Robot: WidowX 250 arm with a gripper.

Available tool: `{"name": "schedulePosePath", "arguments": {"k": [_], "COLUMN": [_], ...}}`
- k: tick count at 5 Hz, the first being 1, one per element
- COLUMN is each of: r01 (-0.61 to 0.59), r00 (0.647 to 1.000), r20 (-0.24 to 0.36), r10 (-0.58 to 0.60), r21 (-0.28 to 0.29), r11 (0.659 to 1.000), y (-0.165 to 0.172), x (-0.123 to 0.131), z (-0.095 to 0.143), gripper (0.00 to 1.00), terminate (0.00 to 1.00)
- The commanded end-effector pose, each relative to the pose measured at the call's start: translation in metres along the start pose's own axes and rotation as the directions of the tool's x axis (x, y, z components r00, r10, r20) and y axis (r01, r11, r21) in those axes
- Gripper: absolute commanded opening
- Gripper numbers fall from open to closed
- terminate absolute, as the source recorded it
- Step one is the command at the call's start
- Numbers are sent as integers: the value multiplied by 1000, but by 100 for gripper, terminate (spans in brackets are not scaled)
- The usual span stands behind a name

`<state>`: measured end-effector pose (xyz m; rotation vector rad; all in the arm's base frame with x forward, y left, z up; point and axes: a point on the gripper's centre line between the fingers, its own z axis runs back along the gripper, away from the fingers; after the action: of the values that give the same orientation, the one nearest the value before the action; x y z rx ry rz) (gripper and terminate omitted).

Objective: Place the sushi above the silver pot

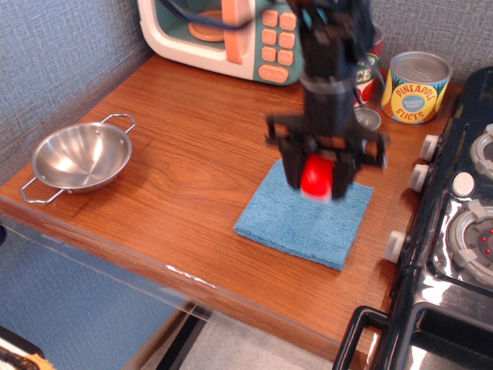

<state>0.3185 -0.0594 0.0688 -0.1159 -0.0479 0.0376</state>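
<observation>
Wood-grain worktop (192,162) is stretching out under me, with grey textured wall behind it and a black toy stove (454,231) sitting along its right edge. I am holding my gripper (316,176) above the far part of the blue cloth (296,220), which is lying near the front right of the worktop, and its fingers are clamping the sushi (315,176) from both sides; the red top is showing between them, slightly blurred, clear of the cloth. Well apart, the silver pot (81,158) is resting near the front left corner, upright and with nothing in it. Along the back edge a pastel toy microwave (231,35) is standing, and a pineapple slices can (416,86) is sitting at the back right corner, with a red can partly hidden behind my arm.
</observation>
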Motion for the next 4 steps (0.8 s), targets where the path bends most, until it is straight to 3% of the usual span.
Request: {"name": "schedulePosePath", "arguments": {"k": [1, 3, 4], "r01": [-70, -117, -71], "r00": [995, 992, 995], "r20": [67, 48, 84], "r10": [68, 113, 59], "r21": [30, 116, 139], "r11": [997, 986, 988], "y": [66, 147, 178], "x": [52, 87, 90], "z": [47, 20, 21], "gripper": [0, 0, 0], "terminate": [0, 0, 0]}}
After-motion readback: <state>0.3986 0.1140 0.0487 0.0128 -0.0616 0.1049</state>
